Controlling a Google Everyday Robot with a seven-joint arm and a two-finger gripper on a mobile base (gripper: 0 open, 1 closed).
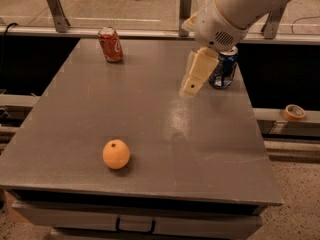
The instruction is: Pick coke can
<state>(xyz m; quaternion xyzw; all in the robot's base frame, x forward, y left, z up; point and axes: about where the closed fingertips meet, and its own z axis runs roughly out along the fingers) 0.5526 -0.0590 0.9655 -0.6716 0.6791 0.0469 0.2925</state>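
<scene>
The coke can [110,44], red with white script and a silver top, stands upright near the far left edge of the grey table [140,114]. My gripper [192,86] hangs from the white arm coming in from the upper right. It is above the table's right-middle, well to the right of the coke can and just left of a dark blue can [224,69]. The gripper holds nothing that I can see.
An orange [116,154] lies near the table's front left. The dark blue can stands at the far right, partly behind my arm. A roll of tape [294,112] lies on a ledge right of the table. A railing runs behind the table.
</scene>
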